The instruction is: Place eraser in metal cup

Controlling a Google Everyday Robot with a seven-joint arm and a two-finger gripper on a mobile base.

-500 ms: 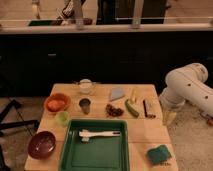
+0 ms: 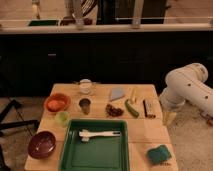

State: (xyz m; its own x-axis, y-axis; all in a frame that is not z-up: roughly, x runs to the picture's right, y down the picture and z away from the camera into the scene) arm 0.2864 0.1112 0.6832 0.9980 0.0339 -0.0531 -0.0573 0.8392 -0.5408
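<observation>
The eraser (image 2: 149, 108), a small dark oblong block, lies near the right edge of the wooden table (image 2: 145, 131). The metal cup (image 2: 85, 105), a dull dark tumbler, stands upright left of the table's middle. My white arm (image 2: 189, 89) reaches in from the right. My gripper (image 2: 169, 118) hangs just off the table's right edge, a little right of and below the eraser, apart from it. The cup is far to its left.
A green curved vegetable (image 2: 131, 108) and a dark red-brown clump (image 2: 115, 110) lie between eraser and cup. A white cup (image 2: 86, 86), orange bowl (image 2: 56, 103), pale green cup (image 2: 62, 118), dark red bowl (image 2: 41, 144), green tray (image 2: 70, 150) with white brush (image 2: 100, 134), and green sponge (image 2: 159, 154) are also there.
</observation>
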